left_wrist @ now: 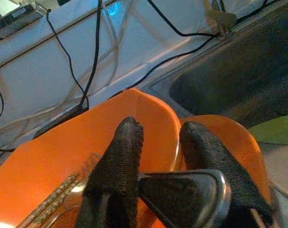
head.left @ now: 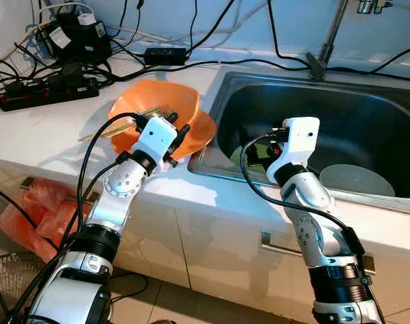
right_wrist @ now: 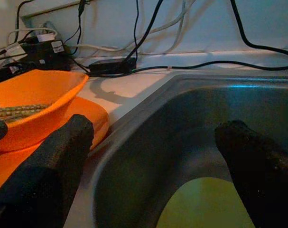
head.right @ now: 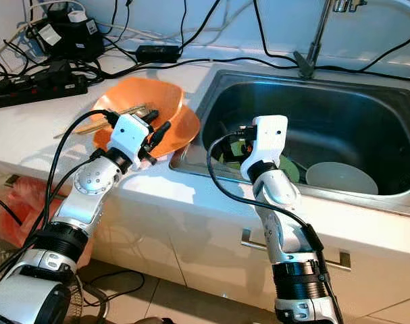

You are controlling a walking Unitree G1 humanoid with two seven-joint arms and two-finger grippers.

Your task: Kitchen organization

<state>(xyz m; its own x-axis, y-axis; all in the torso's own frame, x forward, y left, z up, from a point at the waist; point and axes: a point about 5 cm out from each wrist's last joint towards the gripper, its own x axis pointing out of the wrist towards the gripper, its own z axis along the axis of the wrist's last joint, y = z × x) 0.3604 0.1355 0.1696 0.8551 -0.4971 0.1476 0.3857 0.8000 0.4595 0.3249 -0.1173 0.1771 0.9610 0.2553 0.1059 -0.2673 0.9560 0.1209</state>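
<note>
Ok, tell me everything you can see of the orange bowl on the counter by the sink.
The orange bowl looks like glossy plastic, wide with a flaring rim. It sits tilted on a second orange dish of the same colour, on the white counter just left of the steel sink. Chopsticks lie inside it, their ends sticking out over the rim. The left gripper straddles the rim, one finger inside and one outside; it is not squeezing.

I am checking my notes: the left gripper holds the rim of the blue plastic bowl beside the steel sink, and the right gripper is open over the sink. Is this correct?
Not quite: the plastic bowl is orange, as the left wrist view shows. The left gripper is open around its rim beside the steel sink, and the right gripper is open over it.
</note>
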